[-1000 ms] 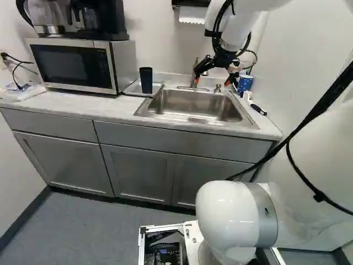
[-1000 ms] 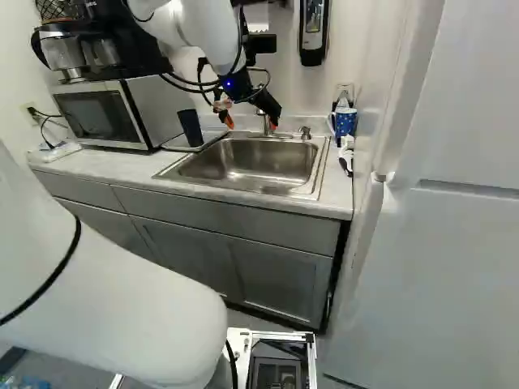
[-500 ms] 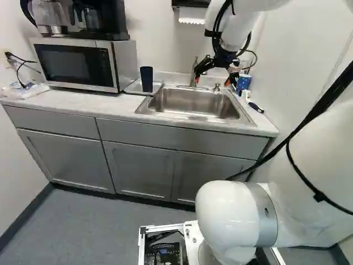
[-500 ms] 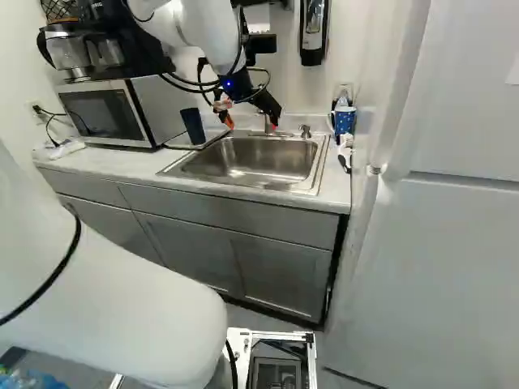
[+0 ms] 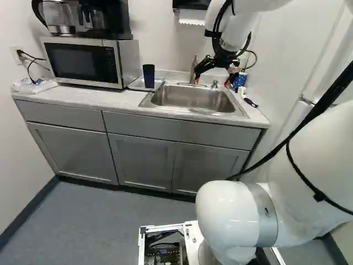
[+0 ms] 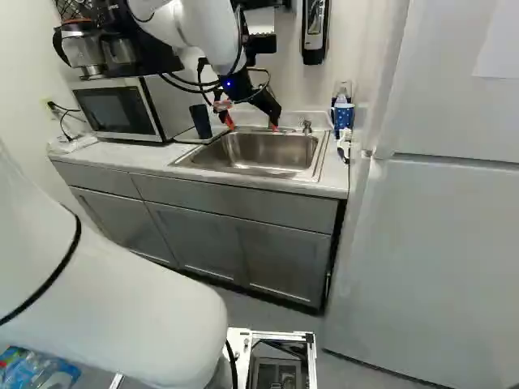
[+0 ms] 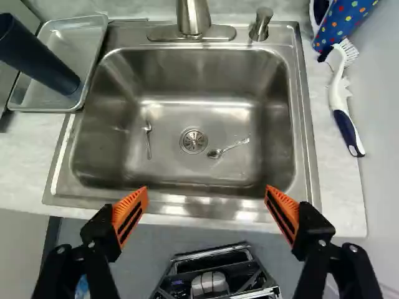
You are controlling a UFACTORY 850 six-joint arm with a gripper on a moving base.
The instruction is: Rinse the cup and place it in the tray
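Note:
Above the sink, my gripper hangs open and empty. Its orange-padded fingers stand wide apart in the wrist view, where the gripper is over the sink's near rim. A dark blue cup stands upright on the metal tray, beside the sink on the microwave's side. A blue mug with dots stands by the sink's opposite back corner. In the basin lie a small fork and a spoon, on either side of the drain. Neither cup touches the gripper.
The faucet rises behind the basin, with a small metal dispenser beside it. A white-and-blue brush lies on the counter near the mug. The microwave is past the tray. A fridge fills the right of the right base view.
The base has moved: counter, sink and microwave have shifted and look slightly farther away, and more of the fridge shows. The arm keeps its pose against its lowest joint; the gripper stays open.

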